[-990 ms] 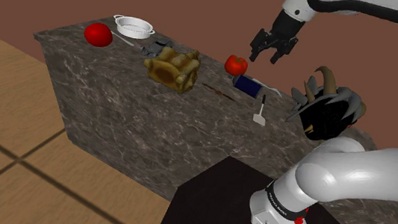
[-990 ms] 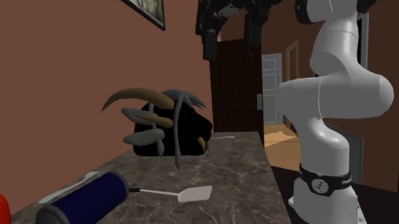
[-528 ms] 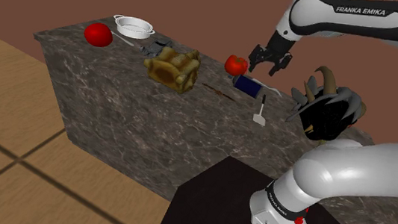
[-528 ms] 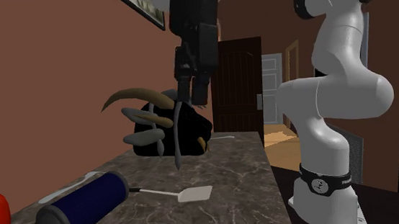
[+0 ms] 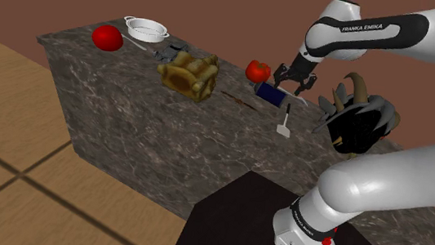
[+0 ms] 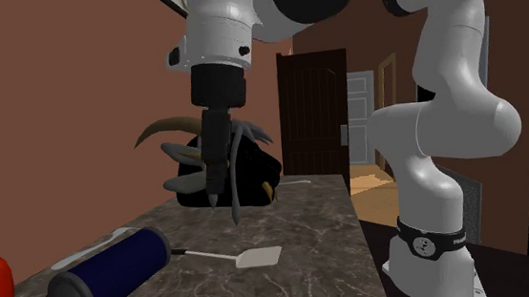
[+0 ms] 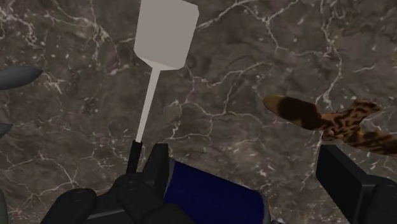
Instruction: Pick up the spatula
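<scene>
The black gripper (image 5: 291, 84) is held low over the dark marbled counter (image 5: 127, 109), directly above a dark blue cylinder (image 5: 269, 92); its jaws are set apart and nothing is clasped between them; in the wrist view the cylinder (image 7: 216, 197) is seen between the two fingers (image 7: 156, 168), and contact with it cannot be determined; the spatula (image 5: 285, 122) is laid flat on the counter, just beside the cylinder, toward the counter's near edge in the shoulder view; in the wrist view its pale blade (image 7: 165, 35) is pointed away from the gripper (image 7: 245, 162), and the dark end of its thin handle is located just beside one finger; in the second exterior view the spatula (image 6: 251, 258) is found to the right of the cylinder (image 6: 109, 273), below the gripper (image 6: 216, 189); a red fruit (image 5: 258, 70) is placed near the cylinder; a black horned object (image 5: 359, 127) is positioned near the spatula; a brown woven object (image 5: 187, 75), a red ball (image 5: 108, 37) and a white pan (image 5: 146, 29) are set well apart from it
</scene>
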